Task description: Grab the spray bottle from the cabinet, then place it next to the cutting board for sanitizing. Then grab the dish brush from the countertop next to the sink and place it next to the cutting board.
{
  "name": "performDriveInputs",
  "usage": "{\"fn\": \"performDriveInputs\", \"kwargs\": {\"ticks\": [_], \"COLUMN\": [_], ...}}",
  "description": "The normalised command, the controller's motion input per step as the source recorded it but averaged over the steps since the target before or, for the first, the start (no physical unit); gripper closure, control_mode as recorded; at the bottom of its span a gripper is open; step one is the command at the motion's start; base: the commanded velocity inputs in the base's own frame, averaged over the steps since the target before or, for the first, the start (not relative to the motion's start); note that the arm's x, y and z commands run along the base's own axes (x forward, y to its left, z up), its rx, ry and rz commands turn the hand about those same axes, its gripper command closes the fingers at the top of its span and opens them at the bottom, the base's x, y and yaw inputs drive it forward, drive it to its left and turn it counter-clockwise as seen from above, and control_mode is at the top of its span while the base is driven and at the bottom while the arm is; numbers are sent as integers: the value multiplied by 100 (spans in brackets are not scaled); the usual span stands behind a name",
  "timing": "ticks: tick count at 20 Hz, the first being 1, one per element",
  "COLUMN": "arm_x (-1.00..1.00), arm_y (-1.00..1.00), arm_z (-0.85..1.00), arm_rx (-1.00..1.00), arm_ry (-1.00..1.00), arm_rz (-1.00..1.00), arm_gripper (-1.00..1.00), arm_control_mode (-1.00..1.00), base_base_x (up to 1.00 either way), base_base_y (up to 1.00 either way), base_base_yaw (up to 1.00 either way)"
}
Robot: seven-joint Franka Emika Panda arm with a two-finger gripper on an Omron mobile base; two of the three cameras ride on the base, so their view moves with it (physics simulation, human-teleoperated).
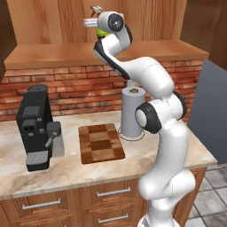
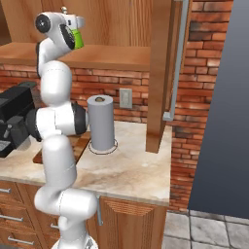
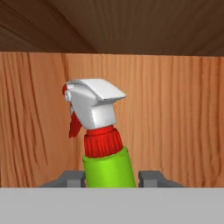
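Bottle stage | your gripper (image 3: 111, 178) has its jaws around the spray bottle (image 3: 100, 131), grip unconfirmed | bottle on cabinet (image 1: 106, 53) shelf | cutting board (image 1: 100, 142) waits, brush after.

A lime-green spray bottle (image 3: 106, 168) with a red collar and white trigger head stands upright in the wooden cabinet (image 1: 53, 22), in front of its back panel. On the beige marbled tabletop (image 1: 133, 164) below, the checkered cutting board (image 1: 101, 143) lies flat beneath the shelf.
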Motion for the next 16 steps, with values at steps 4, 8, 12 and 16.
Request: {"fn": "performDriveInputs", "kwargs": {"ticks": [4,8,12,16], "arm_x": [11,-17,-44,-54], "arm_y": [0,2,0,-14], "arm_z": [0,0,0,0], "arm_rx": [0,0,4,13], "arm_ry": [0,0,-4,0], "arm_rz": [0,-3,-7,-6], "arm_gripper": [100,100,100,100], "arm_control_mode": [-100,-100,-100,-100], "base_base_x": [0,0,0,0], "base_base_y": [0,0,0,0], "base_base_yaw": [0,0,0,0]}}
